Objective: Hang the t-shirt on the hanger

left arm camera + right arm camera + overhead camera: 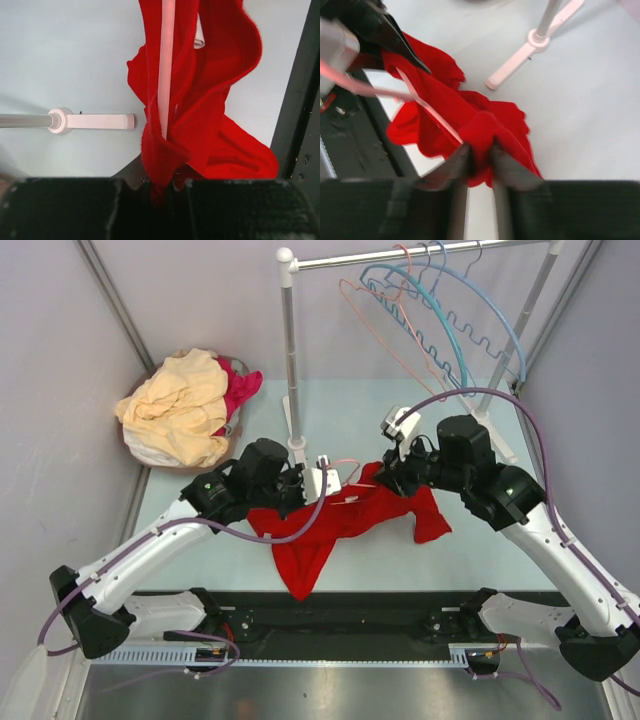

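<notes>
The red t-shirt (330,520) hangs bunched between my two grippers, above the table near its front. A thin salmon-pink hanger (345,483) lies inside the cloth; its bar shows in the left wrist view (165,65) and in the right wrist view (427,107). My left gripper (300,485) is shut on a fold of the t-shirt (200,100) at its left end. My right gripper (392,475) is opening on a bunch of the t-shirt (480,130) at its right end. A second salmon-pink hanger (375,330) hangs on the rail.
A garment rail (420,252) on a white stand crosses the back; its post (291,360) and foot (95,121) stand just behind the grippers. Blue hangers (470,330) hang on it. A basket (180,410) with yellow and pink garments sits at the back left.
</notes>
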Controlling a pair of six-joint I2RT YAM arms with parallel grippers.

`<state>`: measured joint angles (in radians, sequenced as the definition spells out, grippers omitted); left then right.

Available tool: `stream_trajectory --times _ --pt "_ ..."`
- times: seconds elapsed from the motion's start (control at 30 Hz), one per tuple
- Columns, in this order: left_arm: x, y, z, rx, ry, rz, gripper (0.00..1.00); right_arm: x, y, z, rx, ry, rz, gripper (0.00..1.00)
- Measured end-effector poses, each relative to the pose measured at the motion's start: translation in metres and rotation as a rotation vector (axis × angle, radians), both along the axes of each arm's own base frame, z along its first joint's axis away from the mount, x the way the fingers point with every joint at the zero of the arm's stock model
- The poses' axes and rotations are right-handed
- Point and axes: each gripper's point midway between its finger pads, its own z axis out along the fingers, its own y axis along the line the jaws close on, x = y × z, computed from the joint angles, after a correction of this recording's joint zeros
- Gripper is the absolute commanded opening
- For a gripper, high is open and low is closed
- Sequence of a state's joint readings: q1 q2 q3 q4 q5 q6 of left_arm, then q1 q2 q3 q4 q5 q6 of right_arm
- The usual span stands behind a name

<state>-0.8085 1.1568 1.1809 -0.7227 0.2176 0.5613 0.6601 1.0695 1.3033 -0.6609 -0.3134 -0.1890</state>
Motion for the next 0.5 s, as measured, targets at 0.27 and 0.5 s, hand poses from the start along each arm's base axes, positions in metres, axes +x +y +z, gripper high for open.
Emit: stream_trajectory --times 0.27,0.5 --pt "-0.010 0.002 0.000 -0.014 0.044 -0.006 0.00 -0.015 -0.015 0.005 -0.105 -0.082 0.093 0.85" --pt "-0.023 -0.001 0.009 -0.061 0.063 -0.047 0.00 -0.028 -0.003 0.017 -0.097 -0.143 0.218 0.61"
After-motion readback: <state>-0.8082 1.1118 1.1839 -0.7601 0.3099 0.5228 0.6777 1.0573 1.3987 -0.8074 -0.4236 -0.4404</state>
